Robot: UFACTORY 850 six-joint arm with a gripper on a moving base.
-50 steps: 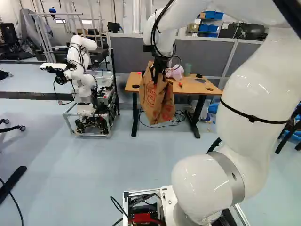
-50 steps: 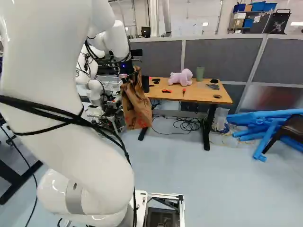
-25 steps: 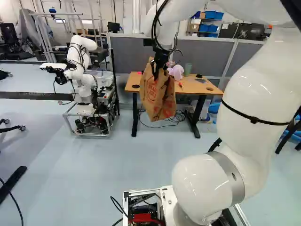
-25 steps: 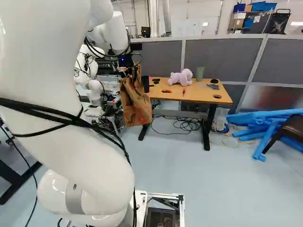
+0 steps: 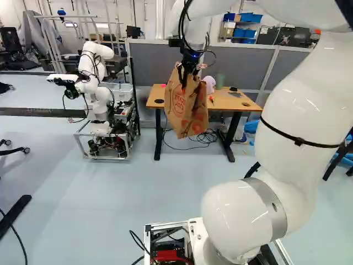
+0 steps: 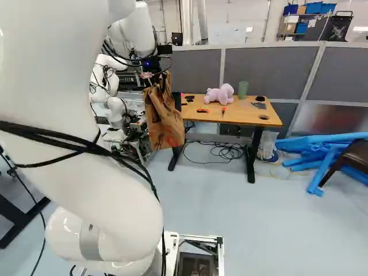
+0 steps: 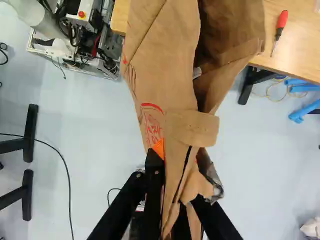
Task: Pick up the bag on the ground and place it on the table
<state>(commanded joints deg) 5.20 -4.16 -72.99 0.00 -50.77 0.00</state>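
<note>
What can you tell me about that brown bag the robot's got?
The bag looks like brown paper, creased and crumpled, with red printing on its sides. It hangs in the air, tilted, its pinched, folded upper part held between the two fingers of the gripper. The wrist view shows an opening with a small pale patch inside; I can't tell what that is. In the left base view it overlaps the table; whether they touch is unclear.

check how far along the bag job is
The bag is already off the floor. In hand: the gripper grips it by its top, hanging in the air. Left: bringing it over the table, setting it down and letting go.
</note>
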